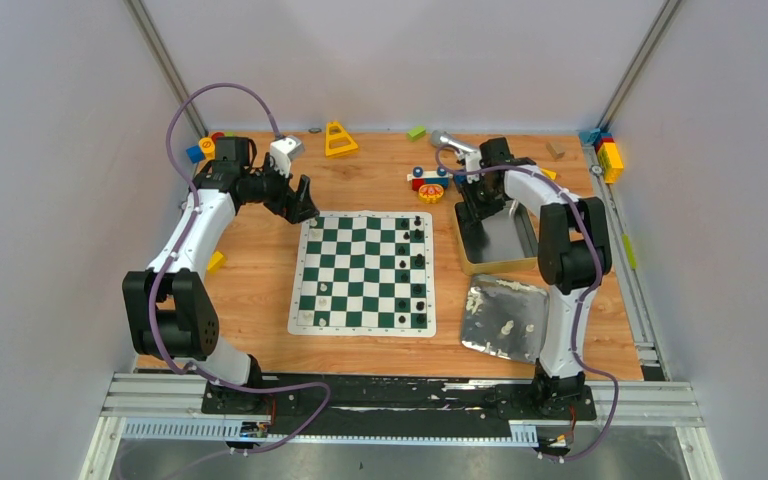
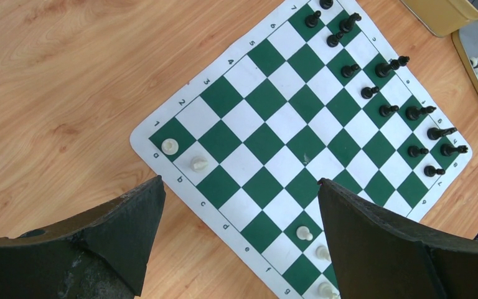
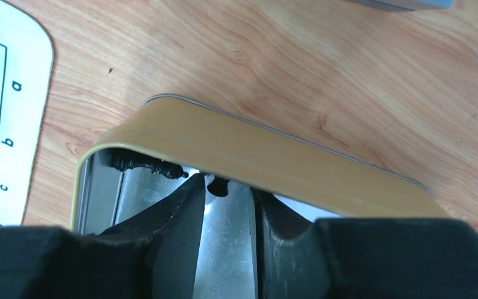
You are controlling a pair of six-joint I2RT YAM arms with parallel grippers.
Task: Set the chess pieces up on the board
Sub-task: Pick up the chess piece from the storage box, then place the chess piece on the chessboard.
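The green-and-white board (image 1: 365, 270) lies mid-table. Black chess pieces (image 1: 418, 262) stand along its right columns, and a few white ones (image 1: 322, 292) sit on its left side. My left gripper (image 1: 305, 205) hovers over the board's far left corner, open and empty. In the left wrist view its fingers (image 2: 131, 218) frame white pieces (image 2: 170, 146) and black rows (image 2: 386, 110). My right gripper (image 3: 229, 187) is down inside the yellow tin (image 3: 255, 149), jaws narrowly apart. A small black piece (image 3: 218, 185) sits at its tips against the left finger. Another black piece (image 3: 146, 163) lies beside it.
A silver lid (image 1: 505, 318) with loose white pieces lies near the right arm's base. Toy blocks line the back edge: a yellow triangle (image 1: 340, 140), a toy car (image 1: 430, 180), a green block (image 1: 416, 132), and a stack (image 1: 610, 155) at far right. A yellow block (image 1: 215, 262) lies left.
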